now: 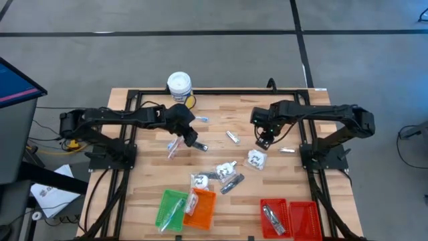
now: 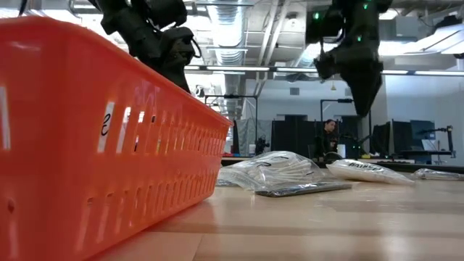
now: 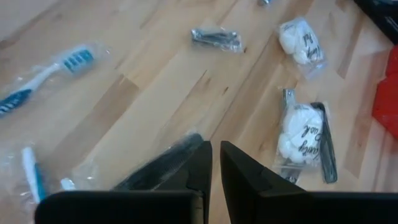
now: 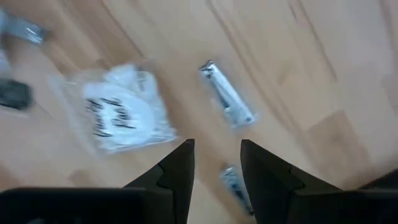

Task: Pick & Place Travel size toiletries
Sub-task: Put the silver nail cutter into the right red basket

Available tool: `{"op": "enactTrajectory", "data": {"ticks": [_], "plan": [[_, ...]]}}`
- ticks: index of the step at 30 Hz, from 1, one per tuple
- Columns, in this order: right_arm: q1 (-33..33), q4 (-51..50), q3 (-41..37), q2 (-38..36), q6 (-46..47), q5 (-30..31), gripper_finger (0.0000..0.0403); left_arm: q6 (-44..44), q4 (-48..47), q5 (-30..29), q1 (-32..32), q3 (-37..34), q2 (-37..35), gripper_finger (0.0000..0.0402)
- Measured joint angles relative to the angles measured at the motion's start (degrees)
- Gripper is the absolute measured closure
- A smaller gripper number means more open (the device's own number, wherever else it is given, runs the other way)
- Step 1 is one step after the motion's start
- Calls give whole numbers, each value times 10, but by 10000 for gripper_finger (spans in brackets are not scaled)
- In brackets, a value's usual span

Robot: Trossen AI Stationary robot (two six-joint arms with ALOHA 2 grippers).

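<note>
The travel size toiletries lie scattered on the wooden table [image 1: 144, 171]: white packets [image 1: 256, 159] [image 3: 300, 130], dark tubes [image 1: 232, 183], silvery pieces [image 1: 232, 136] [image 4: 227, 94] and wrapped toothbrushes [image 3: 43, 78]. My left gripper [image 1: 194, 142] [image 3: 216, 152] slants down over the table's middle left, shut with only a thin slit between its fingers. A dark slim wrapped item [image 3: 158, 167] shows right beside them. My right gripper [image 1: 263, 142] [image 4: 217, 155] points down, open and holding nothing, above a white packet [image 4: 124, 112] and clear of the table in the low view [image 2: 360, 98]. My left gripper has nothing visible between its fingers. The dark slim wrapped item [image 3: 177, 152] runs out from beside one finger [image 3: 200, 165]. I cannot tell whether the finger touches it or stands above it.
A white-lidded tub [image 1: 179, 85] stands at the far edge. Green [image 1: 170, 209], orange [image 1: 200, 207] [image 2: 109, 145] and red trays [image 1: 289, 217] sit along the near edge, one red tray holding a silvery piece [image 1: 272, 215]. A black frame [image 1: 304, 127] borders the table.
</note>
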Motion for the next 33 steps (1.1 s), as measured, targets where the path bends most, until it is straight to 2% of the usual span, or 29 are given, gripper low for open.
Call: {"op": "enactTrajectory", "data": {"ticks": [7, 14, 26, 33], "plan": [[6, 62, -42, 1, -217, 38, 280, -1, 37, 55, -2, 0, 42, 374], [10, 111, -73, 1, -319, 22, 259, 0, 44, 59, -11, 0, 51, 374], [32, 148, -133, 1, -362, 26, 153, -4, 88, 59, -11, 0, 51, 373], [30, 184, -185, 1, -358, 27, 141, -17, 160, 59, -11, 0, 51, 373]]}}
